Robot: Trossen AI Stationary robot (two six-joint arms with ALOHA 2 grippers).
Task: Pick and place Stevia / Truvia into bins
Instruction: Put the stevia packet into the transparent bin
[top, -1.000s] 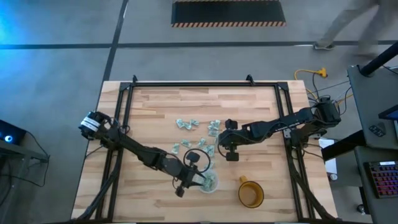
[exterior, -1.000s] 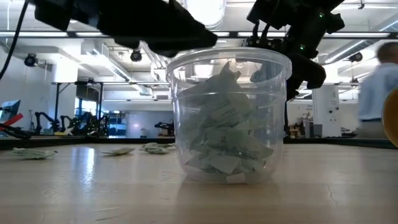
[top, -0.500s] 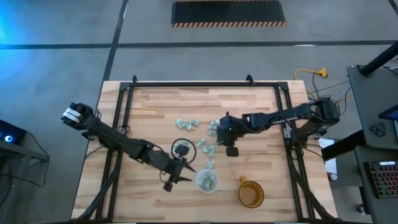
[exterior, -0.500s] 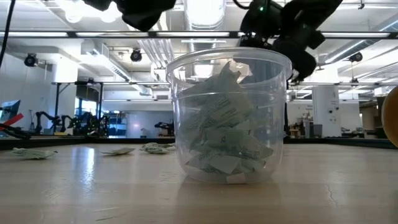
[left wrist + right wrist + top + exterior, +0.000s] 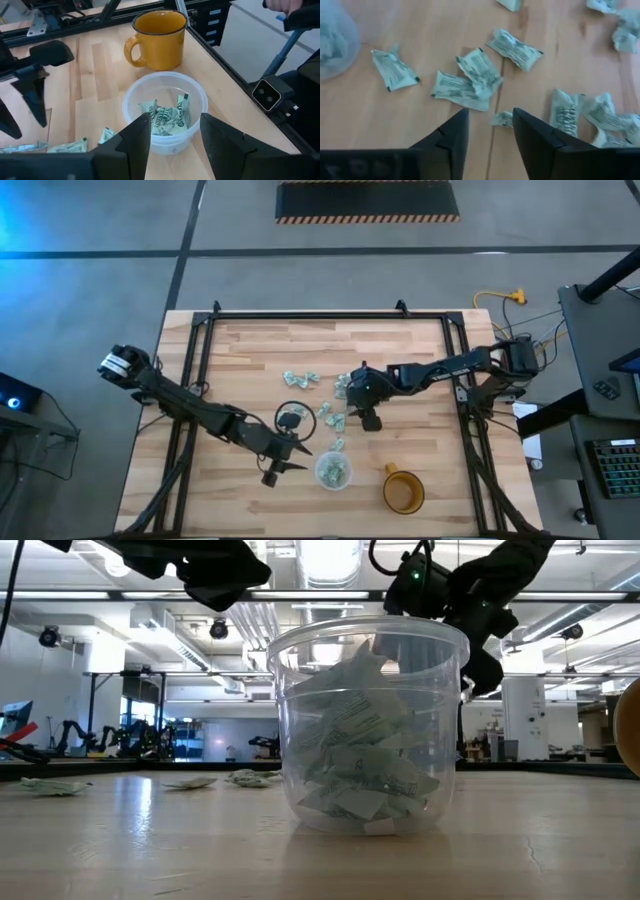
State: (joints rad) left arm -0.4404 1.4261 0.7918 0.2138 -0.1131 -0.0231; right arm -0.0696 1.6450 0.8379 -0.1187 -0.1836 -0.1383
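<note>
I see the bench point(image 5: 250, 350) carrying both arms. The left gripper point(image 5: 272, 472) sits just beside the clear cup point(image 5: 333, 470), jaws apart and empty, so I judge it has nothing more to drop there. The right gripper point(image 5: 367, 420) hangs over the loose sachets point(image 5: 465, 82) near the bench's middle, jaws apart, nothing between them, placed to descend on one. The cup already holds many sachets; the amber mug point(image 5: 403, 490) beside it stays unused.

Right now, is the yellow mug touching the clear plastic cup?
Apart. The left wrist view shows bare wood between the mug and the cup; the high view shows the same gap.
</note>
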